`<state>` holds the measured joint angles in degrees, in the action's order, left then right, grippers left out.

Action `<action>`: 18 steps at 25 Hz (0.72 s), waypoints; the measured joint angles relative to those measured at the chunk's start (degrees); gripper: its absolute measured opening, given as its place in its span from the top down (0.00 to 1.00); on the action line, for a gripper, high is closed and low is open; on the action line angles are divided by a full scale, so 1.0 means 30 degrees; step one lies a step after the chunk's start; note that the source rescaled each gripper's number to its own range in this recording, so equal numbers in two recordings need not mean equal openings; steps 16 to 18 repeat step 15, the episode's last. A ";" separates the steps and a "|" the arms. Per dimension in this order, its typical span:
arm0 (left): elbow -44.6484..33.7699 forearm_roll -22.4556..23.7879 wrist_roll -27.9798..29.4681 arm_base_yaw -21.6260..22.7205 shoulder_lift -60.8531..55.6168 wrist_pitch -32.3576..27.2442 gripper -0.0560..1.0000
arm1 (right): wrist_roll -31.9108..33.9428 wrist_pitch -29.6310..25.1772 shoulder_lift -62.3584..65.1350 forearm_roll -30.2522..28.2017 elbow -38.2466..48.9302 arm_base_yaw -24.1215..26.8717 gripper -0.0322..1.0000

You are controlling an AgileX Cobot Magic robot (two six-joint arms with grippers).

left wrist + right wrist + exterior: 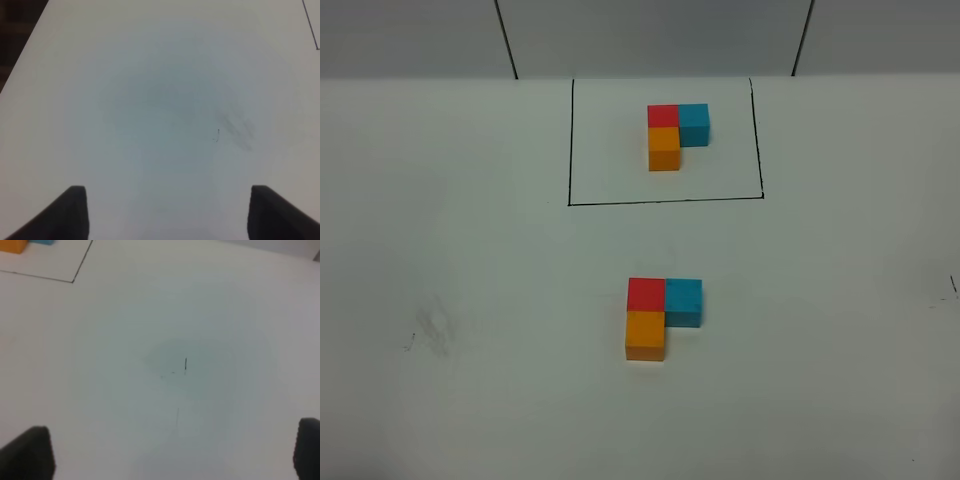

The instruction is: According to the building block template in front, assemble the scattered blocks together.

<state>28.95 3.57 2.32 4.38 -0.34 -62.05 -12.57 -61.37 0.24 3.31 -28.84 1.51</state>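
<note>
Near assembly on the surface [470, 400]: red block [646, 294], blue block [684, 301], orange block [645, 334] touching, matching the far template [677, 134]. Left end effector [167, 212] partly open and right end effector [172, 452] wide, both empty. Judgement: only verify alignment; avoid bumping.

A white table [470, 400] carries a grey smudge [432, 335] and a short dark pen mark [185, 363].

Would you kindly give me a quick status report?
Both jaws open, empty, off the blocks. Assembled blocks match template. Nothing in the way.
</note>
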 joint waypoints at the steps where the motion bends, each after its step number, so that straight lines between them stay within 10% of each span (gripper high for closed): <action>1: 0.0000 0.0000 0.0000 0.0000 0.0000 0.0000 0.48 | 0.0000 0.0000 0.0000 0.0000 0.0000 0.0000 0.08; 18: 0.0000 0.0000 -0.0018 0.0000 0.0000 0.0000 0.48 | 0.0000 0.0000 0.0000 0.0037 0.0000 -0.1129 0.61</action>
